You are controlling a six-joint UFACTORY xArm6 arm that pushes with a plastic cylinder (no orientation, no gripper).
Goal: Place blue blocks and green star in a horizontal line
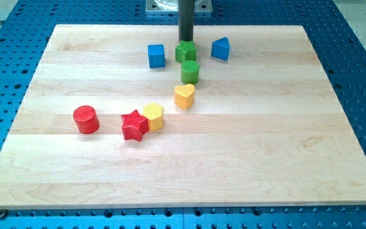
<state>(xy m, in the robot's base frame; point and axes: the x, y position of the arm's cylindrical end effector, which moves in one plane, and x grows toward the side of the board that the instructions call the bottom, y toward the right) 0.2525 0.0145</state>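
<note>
green star: near view's top centre of wooden board, between the two blue blocks, top edge hidden by rod
blue cube: view's left of star, apart
blue block: view's right of star, shape unclear
my tip: touching star's far side, holds nothing
green cylinder: just below star
containers: none seen

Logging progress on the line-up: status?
My tip at the top edge of the green star. Star sits between blue cube and blue block, roughly in row. Green cylinder crowds the star from below.
</note>
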